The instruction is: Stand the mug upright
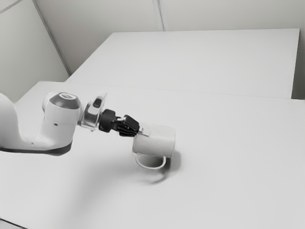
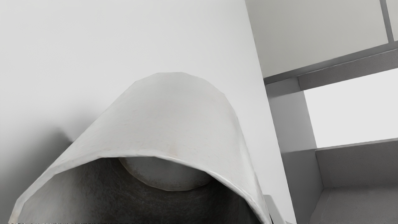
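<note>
The white mug [image 1: 159, 140] lies on its side in the air, its handle hanging down and a separate shadow on the table below. My gripper [image 1: 142, 130] meets its rim from the exterior view's left. In the wrist view the mug [image 2: 174, 121] has its open mouth toward my hand, the dark inside and round bottom showing. There, the gripper [image 2: 264, 213] has one pale fingertip [image 2: 274, 209] against the outside of the wall; the other is hidden by the mug. The gripper appears shut on the mug's wall.
The white table [image 1: 228, 181] extends under and around the mug. Behind it stands another white tabletop [image 1: 200, 57], with pale walls beyond. A dark cable [image 1: 12, 223] crosses the near left corner of the exterior view.
</note>
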`<state>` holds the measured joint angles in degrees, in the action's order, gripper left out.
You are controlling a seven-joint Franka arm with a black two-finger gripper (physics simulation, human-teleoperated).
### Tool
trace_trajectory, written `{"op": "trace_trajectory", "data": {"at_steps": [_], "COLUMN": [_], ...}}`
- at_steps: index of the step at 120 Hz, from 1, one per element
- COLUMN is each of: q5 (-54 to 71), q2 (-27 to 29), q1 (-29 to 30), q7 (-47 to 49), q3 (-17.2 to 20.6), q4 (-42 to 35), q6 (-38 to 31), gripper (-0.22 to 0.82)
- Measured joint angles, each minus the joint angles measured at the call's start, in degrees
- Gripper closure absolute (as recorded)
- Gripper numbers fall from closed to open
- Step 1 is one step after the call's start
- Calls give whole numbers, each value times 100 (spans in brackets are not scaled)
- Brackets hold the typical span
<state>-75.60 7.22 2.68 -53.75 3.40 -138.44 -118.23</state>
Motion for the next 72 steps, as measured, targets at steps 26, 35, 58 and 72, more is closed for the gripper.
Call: {"op": "trace_trajectory", "data": {"at_steps": [26,35,58,72], "q5": [1956,3099,5354,6283], "q2": [331,460,654,675], "q1": [-3,-4,-2,-3], "q7": [418,811,1966,2665], "q3": [257,284,371,502], "q4": [980,1431,1715,1670], "q6": [-49,157,805,1029], "gripper": [78,78,79,79]}}
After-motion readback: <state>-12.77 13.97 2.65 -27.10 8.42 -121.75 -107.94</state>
